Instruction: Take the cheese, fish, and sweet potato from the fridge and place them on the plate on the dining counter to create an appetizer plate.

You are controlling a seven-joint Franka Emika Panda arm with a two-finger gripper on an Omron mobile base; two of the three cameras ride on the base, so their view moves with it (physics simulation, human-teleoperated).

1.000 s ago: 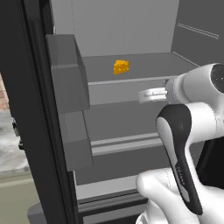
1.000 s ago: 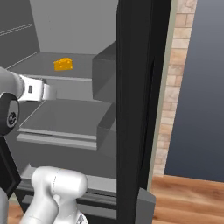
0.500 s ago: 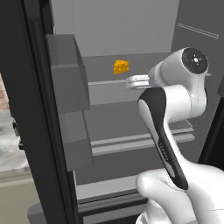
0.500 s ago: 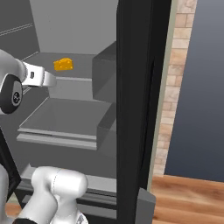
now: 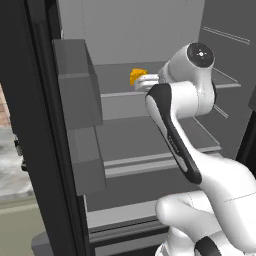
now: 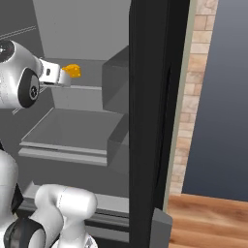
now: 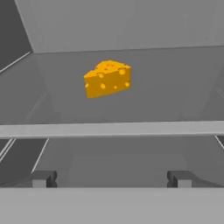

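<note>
The small yellow-orange wedge of cheese (image 7: 107, 78), pitted with holes, is seen resting on an upper grey shelf (image 7: 109, 129) inside the tall black-doored fridge (image 6: 150, 121) with its grey interior. It sits near the middle of that shelf, clear of the walls, which is judged to leave room for a straight approach from the front. The two-finger gripper (image 7: 109, 178) of the white arm is held level with the shelf, just short of its front edge and apart from the cheese, with its jaws spread wide and nothing between them; this pose is judged to be a line-up for a reach and grasp not yet made.

In the hand view the holes in the wedge, its slanted top and the gap between it and the dark fingertips (image 7: 41, 178) are shown plainly. In the left base view the cheese (image 5: 136, 76) is partly hidden behind the wrist, while the grey door bins (image 5: 75, 85) and lower shelves are laid out. In the right base view the cheese (image 6: 73, 70) is seen just beyond the hand, with the black door edge and a brick wall (image 6: 193, 87) beside it.
</note>
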